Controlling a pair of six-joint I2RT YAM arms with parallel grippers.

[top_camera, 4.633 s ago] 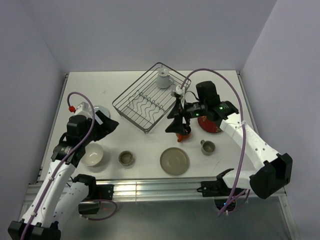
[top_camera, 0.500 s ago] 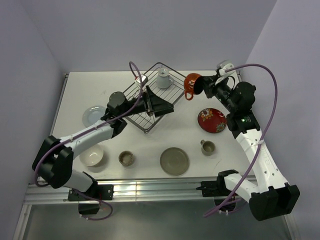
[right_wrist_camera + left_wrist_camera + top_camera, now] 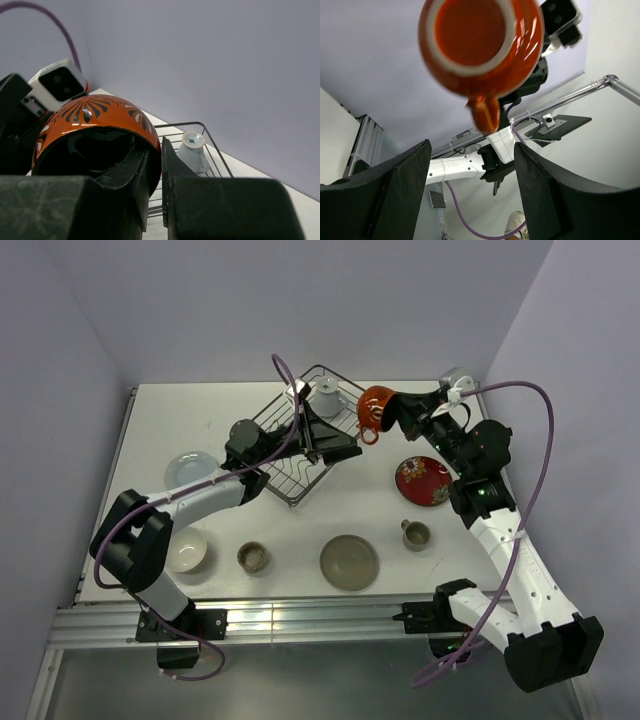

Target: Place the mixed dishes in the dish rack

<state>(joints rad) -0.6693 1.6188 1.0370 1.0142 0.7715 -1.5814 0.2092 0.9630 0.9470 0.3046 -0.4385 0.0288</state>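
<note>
The orange-red mug (image 3: 376, 410) hangs tilted in the air beside the right edge of the dish rack (image 3: 300, 490), its handle pointing down. My right gripper (image 3: 388, 416) is shut on the mug's wall, one finger inside and one outside (image 3: 155, 170). My left gripper (image 3: 350, 446) reaches over the rack and stands open just short of the mug. In the left wrist view the mug (image 3: 480, 45) fills the top, with its base toward the camera, above the wide gap between the fingers (image 3: 395, 195). A white cup (image 3: 326, 397) sits upside down in the rack's far corner.
On the table lie a red floral plate (image 3: 422, 480), an olive-grey plate (image 3: 349, 562), a pale plate (image 3: 187, 470), a cream bowl (image 3: 185, 550) and two small cups (image 3: 253, 557) (image 3: 415, 534). Walls close in the left, back and right sides.
The right gripper lifted the mug off the table to beside the rack, lately nudging it left. The left arm swung from the left side over the rack and edged closer to the mug.
</note>
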